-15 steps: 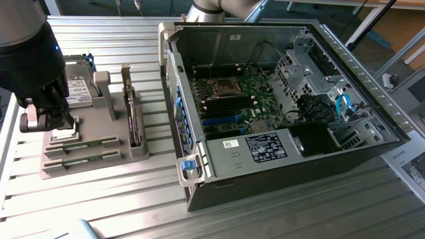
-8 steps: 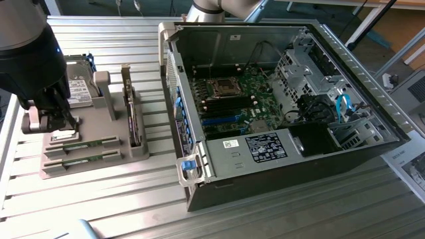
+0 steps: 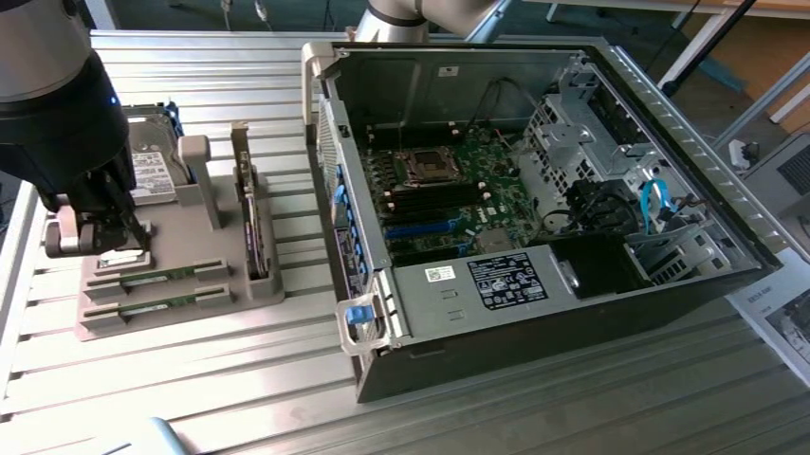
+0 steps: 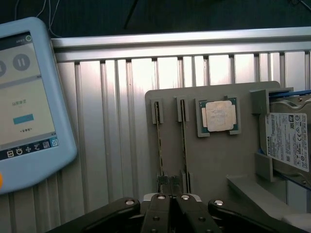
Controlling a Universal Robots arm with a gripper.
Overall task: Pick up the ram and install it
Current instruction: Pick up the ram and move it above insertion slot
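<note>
Wrist view has my pincer [image 4: 168, 182] clenched on nothing, tips pressed together above the grey holder [image 4: 214, 165]. The ram [image 4: 160, 145] stands on edge in its slot with a second stick [image 4: 183, 145] parallel just beside it. My tips hang between their near ends, and both long axes run straight away from me. I do not touch the holder. In the exterior view the holder sits at the left middle of the frame, well apart from the open computer case [image 3: 532, 171] on the right.
</note>
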